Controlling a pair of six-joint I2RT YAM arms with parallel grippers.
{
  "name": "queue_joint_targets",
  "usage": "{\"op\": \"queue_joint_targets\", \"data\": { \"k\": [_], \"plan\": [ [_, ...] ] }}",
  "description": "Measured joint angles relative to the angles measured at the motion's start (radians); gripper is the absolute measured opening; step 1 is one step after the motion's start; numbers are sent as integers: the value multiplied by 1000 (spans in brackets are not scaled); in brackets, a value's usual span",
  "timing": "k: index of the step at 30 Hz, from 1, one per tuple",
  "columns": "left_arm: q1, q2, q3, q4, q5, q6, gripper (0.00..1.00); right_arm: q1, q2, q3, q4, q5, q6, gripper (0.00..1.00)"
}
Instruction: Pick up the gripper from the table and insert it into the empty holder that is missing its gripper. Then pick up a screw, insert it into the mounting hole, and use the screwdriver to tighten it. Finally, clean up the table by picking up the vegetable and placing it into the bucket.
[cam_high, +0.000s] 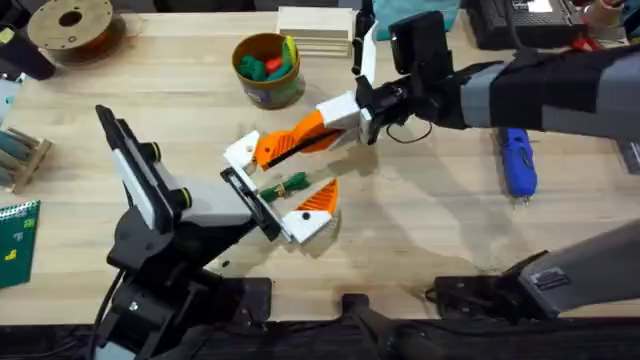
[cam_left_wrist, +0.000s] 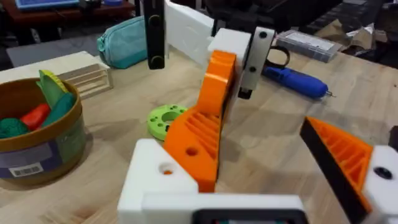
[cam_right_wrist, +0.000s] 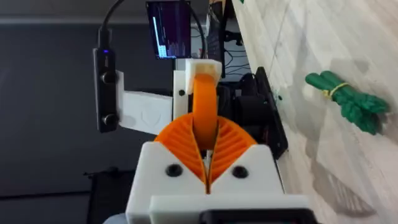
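My right gripper is shut on the orange gripper, and its orange pads clamp the wedge's thin end. The wedge's lower end rests against the white holder, which is one finger of my left gripper. That gripper is open, and its other finger carries its own orange wedge. The green vegetable lies on the table between the left fingers. At the right lies the blue screwdriver. The bucket stands at the back with toy food in it. The screw is out of view.
A brown filament spool sits at the back left and a stack of wooden slats behind the bucket. A round green disc lies near the holder. A teal pouch is farther back. Bare wood lies at the front right.
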Motion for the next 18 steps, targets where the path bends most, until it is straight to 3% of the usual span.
{"op": "queue_joint_targets", "data": {
  "k": [8, 18],
  "plan": [
    [0, 0, 0, 0, -4, 0, 987, 11, 6, 13, 4, 11, 7, 18],
    [2, 0, 0, 0, -40, -10, 987, 69, 126, 135, 6, -6, 45, 17]
  ]
}}
